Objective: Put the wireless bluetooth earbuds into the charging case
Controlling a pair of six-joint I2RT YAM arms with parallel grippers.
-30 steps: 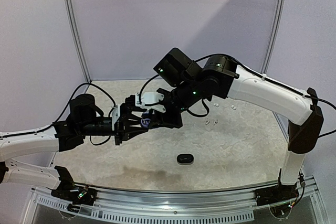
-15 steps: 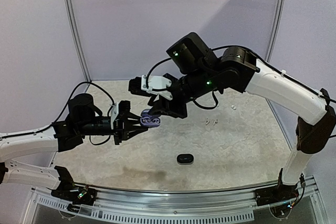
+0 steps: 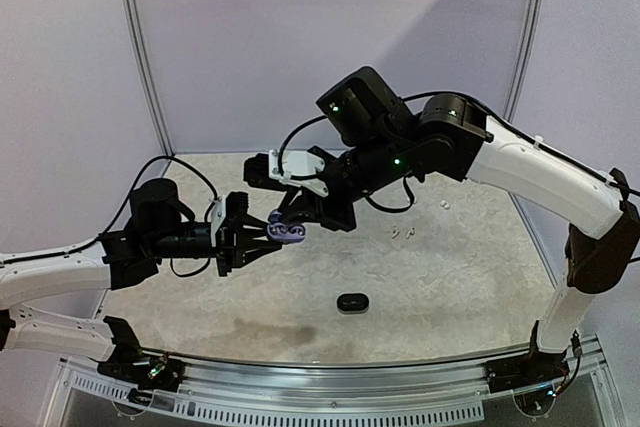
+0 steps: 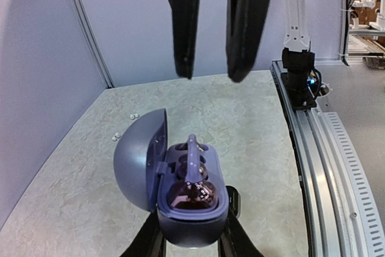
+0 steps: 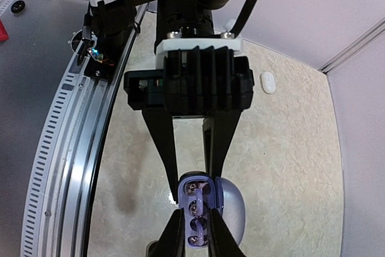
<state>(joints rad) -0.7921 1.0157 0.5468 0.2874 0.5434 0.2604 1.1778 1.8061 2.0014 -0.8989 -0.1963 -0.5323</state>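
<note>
Open charging case (image 4: 192, 200), right gripper (image 4: 210, 70) just above!
The left gripper (image 3: 262, 237) clamps the purple case aloft, two earbuds sitting in its wells; the right gripper's jaws hang directly overhead, slightly parted, empty.

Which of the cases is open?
The purple case, held in the left pincer; the black case lies shut on the table.

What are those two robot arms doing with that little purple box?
The left gripper holds an open purple charging case up in the air. Two purple earbuds sit in it, end to end. The right gripper hangs just above, jaws slightly apart and empty. More tiny earbuds lie on the table.
</note>
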